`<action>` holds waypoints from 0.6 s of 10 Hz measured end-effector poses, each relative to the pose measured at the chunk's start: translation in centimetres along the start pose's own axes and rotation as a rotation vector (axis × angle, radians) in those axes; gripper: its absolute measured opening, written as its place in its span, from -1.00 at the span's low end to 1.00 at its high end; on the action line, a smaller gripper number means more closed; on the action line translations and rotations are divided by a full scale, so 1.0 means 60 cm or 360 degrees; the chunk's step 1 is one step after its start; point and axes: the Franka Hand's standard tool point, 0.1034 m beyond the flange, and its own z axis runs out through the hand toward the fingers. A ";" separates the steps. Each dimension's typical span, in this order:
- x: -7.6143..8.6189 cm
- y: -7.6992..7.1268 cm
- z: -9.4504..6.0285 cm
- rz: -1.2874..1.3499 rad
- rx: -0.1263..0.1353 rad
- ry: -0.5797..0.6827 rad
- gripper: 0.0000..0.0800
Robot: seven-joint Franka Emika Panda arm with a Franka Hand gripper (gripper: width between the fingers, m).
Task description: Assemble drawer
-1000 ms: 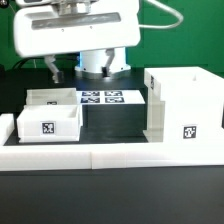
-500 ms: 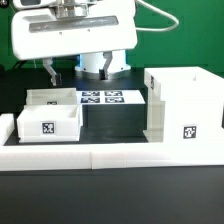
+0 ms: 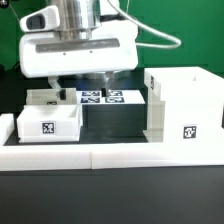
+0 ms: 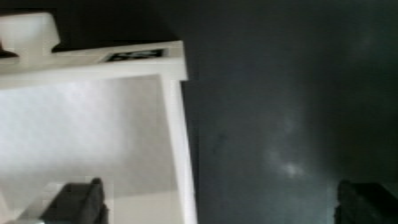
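Observation:
Two small white trays sit at the exterior view's left: the front tray (image 3: 47,123) shows a square tag, and the rear tray (image 3: 48,98) lies just behind it. The tall housing (image 3: 185,103) stands at the right. My gripper (image 3: 79,86) hangs open and empty above the rear tray and the marker board. In the wrist view a tray (image 4: 89,130) shows its knob (image 4: 32,35) and a tag (image 4: 135,54). The gripper (image 4: 222,200) straddles the tray's side wall; one finger (image 4: 75,200) is over the tray's inside, the other over the dark table.
The marker board (image 3: 101,98) lies flat between the trays and the housing. A long low white rail (image 3: 120,152) edges the table's front. The arm's white base stands behind against a green backdrop.
The arm's white hand has come down and forward; it now hangs low over the rear tray and marker board. The trays and housing have not moved.

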 end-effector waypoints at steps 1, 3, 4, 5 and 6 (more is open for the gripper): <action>-0.007 0.005 0.013 -0.0004 -0.0015 -0.0001 0.62; -0.009 0.013 0.025 -0.0026 -0.0033 0.0008 0.62; -0.008 0.012 0.024 -0.0028 -0.0032 0.0010 0.62; -0.008 0.012 0.025 -0.0028 -0.0033 0.0010 0.62; -0.008 0.013 0.025 -0.0028 -0.0033 0.0010 0.62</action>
